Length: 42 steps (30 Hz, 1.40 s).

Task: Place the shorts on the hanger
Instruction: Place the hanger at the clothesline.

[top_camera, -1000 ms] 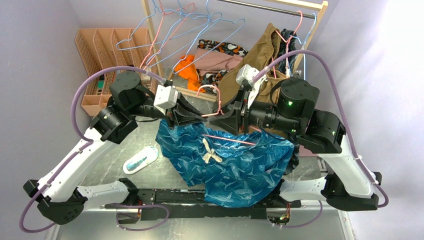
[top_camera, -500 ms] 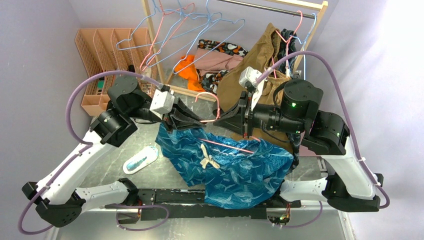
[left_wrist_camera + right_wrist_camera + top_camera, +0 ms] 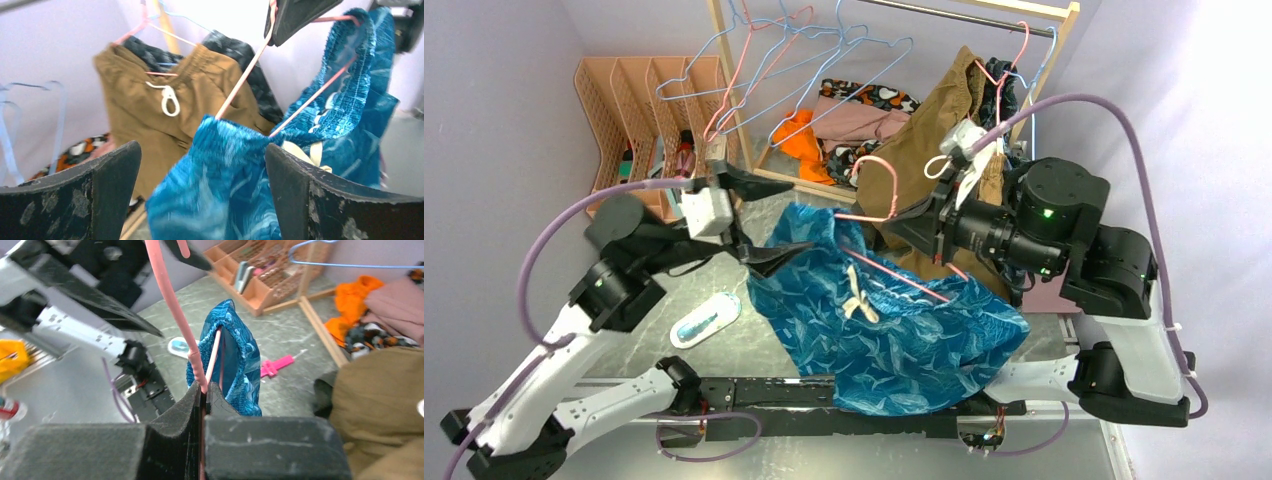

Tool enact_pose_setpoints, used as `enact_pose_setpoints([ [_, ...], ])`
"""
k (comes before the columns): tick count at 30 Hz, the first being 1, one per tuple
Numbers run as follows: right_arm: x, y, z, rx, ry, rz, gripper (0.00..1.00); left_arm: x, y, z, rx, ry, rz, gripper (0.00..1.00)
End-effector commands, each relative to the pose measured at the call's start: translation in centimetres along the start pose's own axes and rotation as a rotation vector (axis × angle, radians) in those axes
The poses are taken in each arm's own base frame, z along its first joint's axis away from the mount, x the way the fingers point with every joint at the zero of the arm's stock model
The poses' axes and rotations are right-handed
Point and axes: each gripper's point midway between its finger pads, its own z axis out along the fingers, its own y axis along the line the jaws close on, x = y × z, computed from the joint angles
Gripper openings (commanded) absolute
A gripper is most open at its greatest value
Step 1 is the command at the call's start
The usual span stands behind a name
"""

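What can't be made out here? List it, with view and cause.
- Left wrist: hanger corners, tucked inside the shorts.
- Left wrist: dark garment, mostly behind the tan shorts, blurred.
- Top external: organizer contents, too small, partly behind the left arm.
- Right wrist: hanger beyond the shut right end effector, which covers it.

no text, label, brand, number or sign can be read in any view. the small flat white-and-teal packet (image 3: pixel 705 320) lying on the grey mottled surface (image 3: pixel 729 350) is too small and blurred to show any print.
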Motion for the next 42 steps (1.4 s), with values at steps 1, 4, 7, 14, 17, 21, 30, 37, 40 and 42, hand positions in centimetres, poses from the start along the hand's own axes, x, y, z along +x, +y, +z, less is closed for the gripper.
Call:
enact_pose_setpoints([
  [1, -0.9, -4.5, -1.9, 0.273, -0.021, 0.021, 0.00, -4.6, 3.6, -3.2, -0.287, -0.144, 0.088, 0.97],
  [4, -0.8, -7.0, -2.4, 0.423, 0.001, 0.017, 0.00, -5.0, 4.0, -5.2, -0.368, -0.150, 0.081, 0.97],
  [7, -1.0, -8.7, -2.8, 0.536, 0.001, 0.018, 0.00, -5.0, 3.4, -7.0, -0.402, -0.163, 0.066, 0.97],
  [14, -1.6, -12.0, -1.5, 0.754, -0.046, 0.005, 0.00, -1.9, 3.1, -10.6, -0.526, -0.137, 0.002, 0.97],
  [17, -2.4, -12.2, 1.0, 0.766, -0.055, -0.004, 0.00, -0.8, 3.0, -11.4, -0.549, -0.131, -0.020, 0.97],
  [21, -2.8, -15.4, 3.5, 0.877, -0.045, -0.003, 0.00, 0.6, 3.3, -11.9, -0.591, -0.098, -0.062, 0.97],
  [30, -8.3, -19.9, 1.9, 0.873, -0.305, 0.136, 0.00, 0.7, 4.1, -13.3, -0.684, -0.114, -0.107, 0.97],
  [37, -13.7, -17.1, -1.2, 0.769, -0.443, 0.143, 0.00, -0.2, 4.3, -13.4, -0.688, -0.117, -0.093, 0.97],
  [40, -12.3, -17.6, -1.2, 0.798, -0.418, 0.142, 0.00, 0.4, 4.3, -13.2, -0.687, -0.112, -0.098, 0.97],
  [42, -11.1, -18.1, -1.2, 0.829, -0.399, 0.139, 0.00, 1.0, 4.4, -13.0, -0.687, -0.105, -0.105, 0.97],
])
